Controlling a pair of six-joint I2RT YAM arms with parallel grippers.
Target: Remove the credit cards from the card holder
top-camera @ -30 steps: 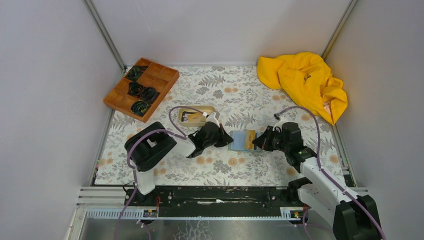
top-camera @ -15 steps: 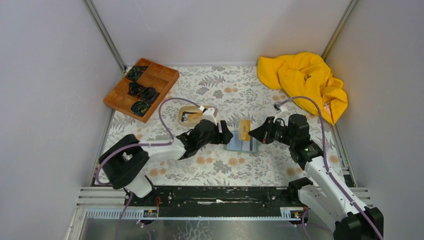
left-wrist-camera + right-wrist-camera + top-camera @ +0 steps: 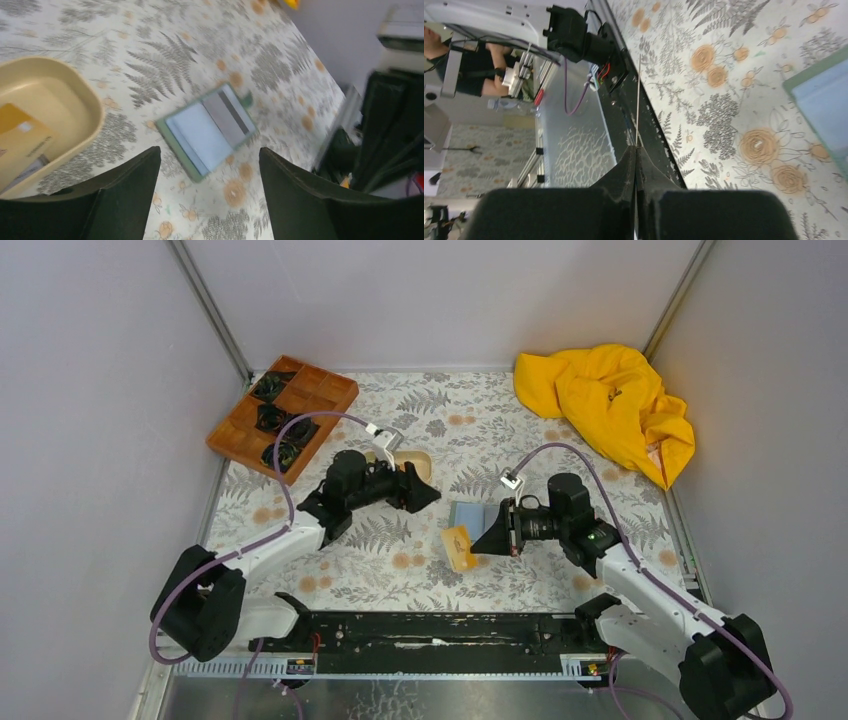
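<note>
Underneath everything, a table (image 3: 560,575) covered in a fern-and-flower print. At its far right corner, heaped and crumpled, a yellow garment (image 3: 605,405). At the far left, set askew, a wooden compartment tray (image 3: 325,390).

Nearer the middle, half hidden behind the left arm in the overhead view, a beige oval tray (image 3: 82,107).

Left tool (image 3: 208,155): fingers (image 3: 125,200) spread wide, gripping nothing, hanging above the table near the beige oval tray, with the card holder framed in the gap as seen from the left wrist.

Right tool (image 3: 636,150): pinched tight on a tan-orange credit card (image 3: 459,548), reaching in from the right.

Between the two tools, lying open and flat on the table, the card holder (image 3: 207,132). Grey-green rim, light blue panels, and a grey panel crossed by a dark stripe on its right half. Touched by neither tool.

Tan-orange credit card: clear of the card holder, just to its near-left side, and tilted. From the right wrist, seen only edge-on as a thin pale line rising out of the closed fingertips. Its lower corner hangs clear of the table.

Inside the beige oval tray, lying flat, a second tan-orange credit card (image 3: 20,142).

Smallest of all, dark coils (image 3: 280,453) in four cells along the left side of the wooden compartment tray. Too small to tell what kind.
</note>
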